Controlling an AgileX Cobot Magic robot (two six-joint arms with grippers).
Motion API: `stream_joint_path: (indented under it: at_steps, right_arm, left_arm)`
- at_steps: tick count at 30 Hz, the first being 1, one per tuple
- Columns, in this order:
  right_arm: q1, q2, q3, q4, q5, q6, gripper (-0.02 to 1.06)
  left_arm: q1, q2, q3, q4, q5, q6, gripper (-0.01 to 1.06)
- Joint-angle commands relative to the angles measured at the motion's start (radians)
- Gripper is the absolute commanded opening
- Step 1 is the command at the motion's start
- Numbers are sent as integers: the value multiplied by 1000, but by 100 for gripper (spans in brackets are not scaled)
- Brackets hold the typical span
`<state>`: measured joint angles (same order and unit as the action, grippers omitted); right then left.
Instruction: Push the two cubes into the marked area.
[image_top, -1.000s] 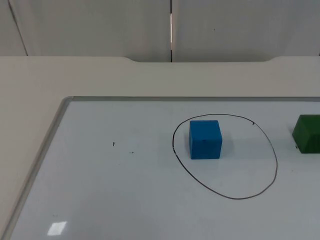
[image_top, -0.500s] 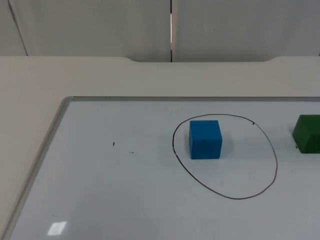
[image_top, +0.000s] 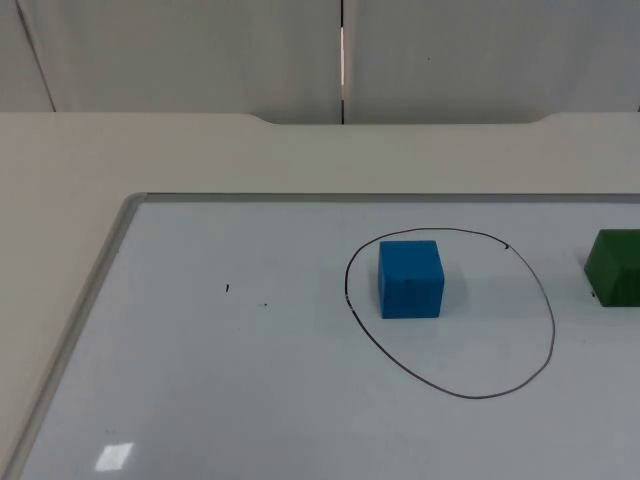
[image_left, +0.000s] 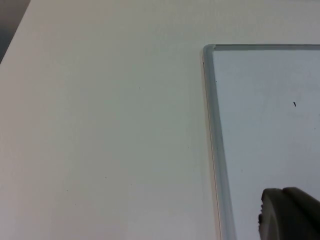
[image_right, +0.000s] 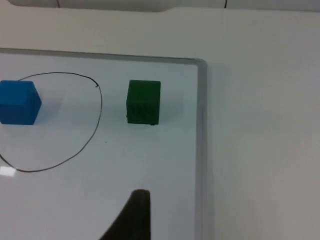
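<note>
Blue cube (image_top: 411, 279) upright inside drawn ring (image_top: 551, 330), green cube (image_top: 615, 267) outside; left fingers shut, right fingers' state indiscernible.

**Cubes and ring**

I see the blue cube (image_top: 411, 279) sitting flat inside the hand-drawn black ring (image_top: 548, 310), near its left edge. The green cube (image_top: 614, 267) rests outside it, just beyond the right side.

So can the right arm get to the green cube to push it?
Probably yes. The green cube sits alone on the whiteboard, outside the drawn circle, near the board's frame. Nothing lies between it and the right hand's fingertip, so the way looks free.
</note>
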<state>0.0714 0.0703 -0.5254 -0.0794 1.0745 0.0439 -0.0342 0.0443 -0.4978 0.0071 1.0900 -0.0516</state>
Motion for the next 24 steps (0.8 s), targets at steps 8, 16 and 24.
stream_joint_path:
  at_steps: [8, 16, 24]
  right_arm:
    - [-6, 267, -14, -23, -196, 45, 52]
    - [-6, 470, -17, -31, -350, 45, 11]
    - [-6, 815, -152, -25, -410, 46, 0]
  left_arm:
    - [-5, -3, 5, 5, -14, -1, 0]
    - [-5, -3, 5, 5, -14, 2, 0]
    - [-5, -3, 5, 5, -14, 2, 0]
